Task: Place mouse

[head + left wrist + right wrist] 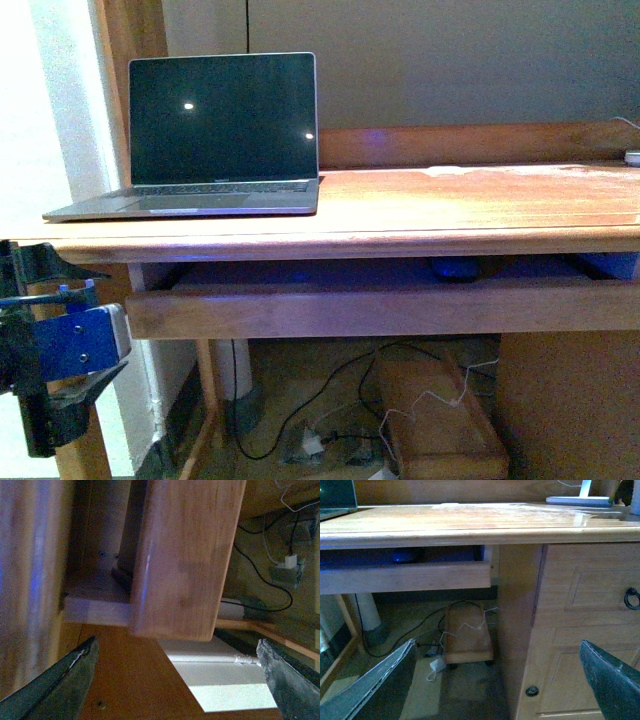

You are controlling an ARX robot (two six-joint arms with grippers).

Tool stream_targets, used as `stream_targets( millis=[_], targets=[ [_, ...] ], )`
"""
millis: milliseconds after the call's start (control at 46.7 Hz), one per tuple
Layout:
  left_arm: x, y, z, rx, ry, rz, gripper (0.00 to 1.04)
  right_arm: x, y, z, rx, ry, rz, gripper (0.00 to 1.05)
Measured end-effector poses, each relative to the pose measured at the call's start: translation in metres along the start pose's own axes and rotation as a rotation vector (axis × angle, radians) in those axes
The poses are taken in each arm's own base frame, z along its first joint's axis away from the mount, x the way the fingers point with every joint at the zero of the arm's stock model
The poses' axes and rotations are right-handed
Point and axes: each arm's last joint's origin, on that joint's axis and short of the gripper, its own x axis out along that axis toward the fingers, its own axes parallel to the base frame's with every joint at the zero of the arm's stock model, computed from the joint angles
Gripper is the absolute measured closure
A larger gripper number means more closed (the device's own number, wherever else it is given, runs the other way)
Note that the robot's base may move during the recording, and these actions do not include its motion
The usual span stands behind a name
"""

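A small dark rounded shape, which looks like the mouse (455,268), lies in the pull-out tray (380,308) under the desktop, right of centre. It also shows dimly in the right wrist view (407,555), behind the tray's front board. My left gripper (70,340) is open and empty, low at the desk's left end, around the tray's height. In the left wrist view it (177,680) faces the tray's end and the desk leg. My right gripper (497,680) is open and empty, low in front of the desk, below the tray, and out of the front view.
An open laptop (220,130) stands on the wooden desk (480,210) at the left. Drawers with a ring handle (631,599) fill the desk's right side. A low wooden stand (440,420) and cables (300,420) lie on the floor underneath. A white lamp base (577,500) sits on the desktop's right.
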Motion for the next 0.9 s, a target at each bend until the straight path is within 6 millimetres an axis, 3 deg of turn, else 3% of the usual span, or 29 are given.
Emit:
stream_targets(
  millis=[278,492,685,899],
  targets=[
    [0.039,-0.008,0.004,0.037,-0.106,-0.026,0.08,0.0,0.0,0.0,0.0,0.0,0.0,0.07],
    [0.052,-0.014,0.004,0.067,-0.164,-0.045,0.08,0.0,0.0,0.0,0.0,0.0,0.0,0.07],
    [0.046,-0.009,0.015,-0.053,-0.115,-0.192,0.08,0.0,0.0,0.0,0.0,0.0,0.0,0.07],
    [0.012,0.003,0.037,-0.302,-0.071,-0.435,0.08,0.0,0.0,0.0,0.0,0.0,0.0,0.07]
  ],
)
